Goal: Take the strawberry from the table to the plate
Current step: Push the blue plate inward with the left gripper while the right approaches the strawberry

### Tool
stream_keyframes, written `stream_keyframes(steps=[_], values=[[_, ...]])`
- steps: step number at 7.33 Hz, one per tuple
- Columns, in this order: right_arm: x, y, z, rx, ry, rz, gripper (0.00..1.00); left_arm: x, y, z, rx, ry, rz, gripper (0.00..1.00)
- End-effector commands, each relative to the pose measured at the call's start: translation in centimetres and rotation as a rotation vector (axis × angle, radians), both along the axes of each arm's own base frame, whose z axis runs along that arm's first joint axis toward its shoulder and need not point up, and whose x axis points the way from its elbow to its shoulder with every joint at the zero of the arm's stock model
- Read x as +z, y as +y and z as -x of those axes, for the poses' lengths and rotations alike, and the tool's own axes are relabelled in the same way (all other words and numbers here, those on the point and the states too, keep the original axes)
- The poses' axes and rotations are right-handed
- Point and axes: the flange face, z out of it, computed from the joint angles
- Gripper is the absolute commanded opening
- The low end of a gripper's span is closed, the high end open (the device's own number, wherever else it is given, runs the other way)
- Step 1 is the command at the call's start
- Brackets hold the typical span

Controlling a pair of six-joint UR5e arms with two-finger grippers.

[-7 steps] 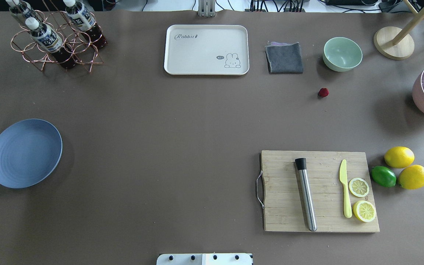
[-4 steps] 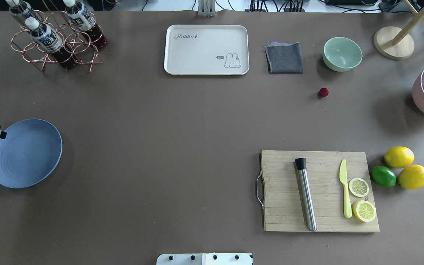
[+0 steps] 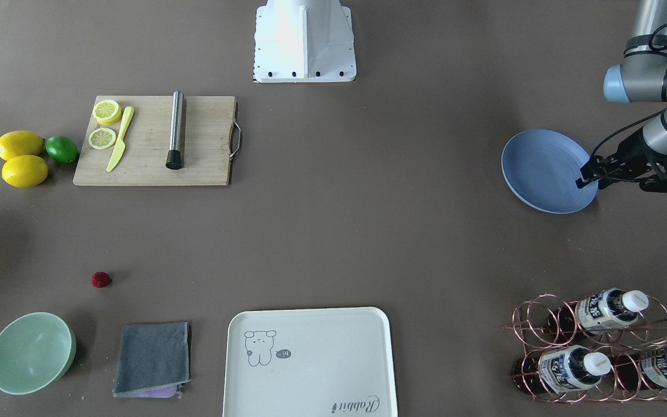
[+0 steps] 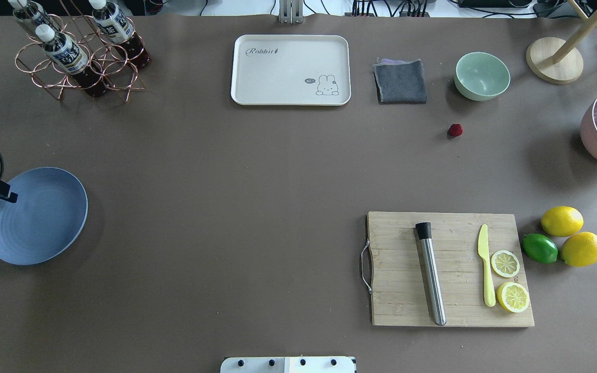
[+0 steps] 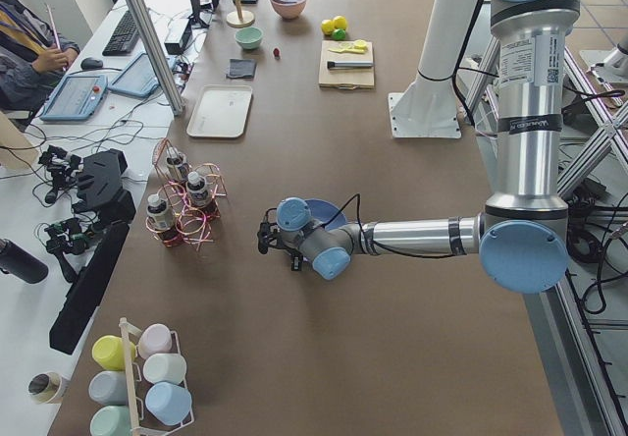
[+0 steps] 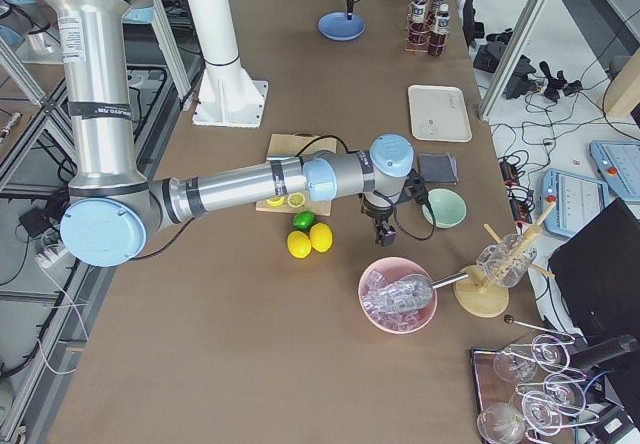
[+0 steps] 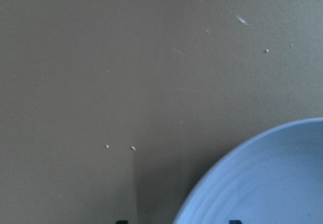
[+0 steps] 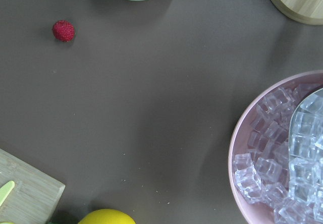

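One strawberry (image 4: 454,130), laid on the table (image 4: 236,171) near the green bowl (image 4: 482,76). Left gripper (image 3: 586,177): parted, empty (parked at the plate (image 4: 35,216) rim). Right gripper (image 6: 384,232): opening cannot be told; presumably positioned for picking.

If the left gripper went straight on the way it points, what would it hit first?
Likely the plate, near its rim: the left gripper hangs over that edge, partly over bare table. Depth is unclear.

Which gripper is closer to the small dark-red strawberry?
Right. The right gripper hovers between the tiny dark-red strawberry and the pink ice bowl; the left gripper is across the table, over the rim of the round periwinkle-blue plate.
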Motion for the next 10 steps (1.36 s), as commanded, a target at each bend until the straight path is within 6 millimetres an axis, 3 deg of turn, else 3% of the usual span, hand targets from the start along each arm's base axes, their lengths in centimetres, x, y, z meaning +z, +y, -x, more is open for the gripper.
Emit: stream_keyframes(steps=[1,2,3,4,5,7,8,10], values=[[-3.2,-2.1,3.4,0.009,-0.01,0.016,0.78,-0.8,-0.3,-0.3,-0.005,0.011,0.002,0.0],[-4.4,-3.2,5.7,-0.014,-0.008,0.008,0.72,-2.6,-0.6,-0.6,-0.014,0.037,0.014,0.0],[-5.9,-6.1,7.9,-0.008,-0.012,0.029,0.72,-5.7,-2.3,-1.7,-0.053,0.079,0.049,0.0],[-7.0,-7.6,11.0,-0.029,-0.009,0.038,0.72,-9.2,-4.3,-3.2,-0.106,0.119,0.085,0.0],[-7.9,-8.3,12.7,-0.033,-0.008,0.051,0.73,-13.3,-3.6,-6.9,-0.121,0.163,0.148,0.0],[-10.5,-8.4,17.5,0.028,0.015,0.109,0.72,-18.5,-2.2,-10.6,-0.149,0.211,0.182,0.0],[-9.7,-9.0,20.4,0.082,0.009,0.133,0.72,-22.1,-3.1,-13.1,-0.177,0.249,0.202,0.0],[-7.3,-9.5,25.3,0.181,-0.019,0.176,0.69,-25.8,-1.7,-19.2,-0.231,0.269,0.222,0.0]])
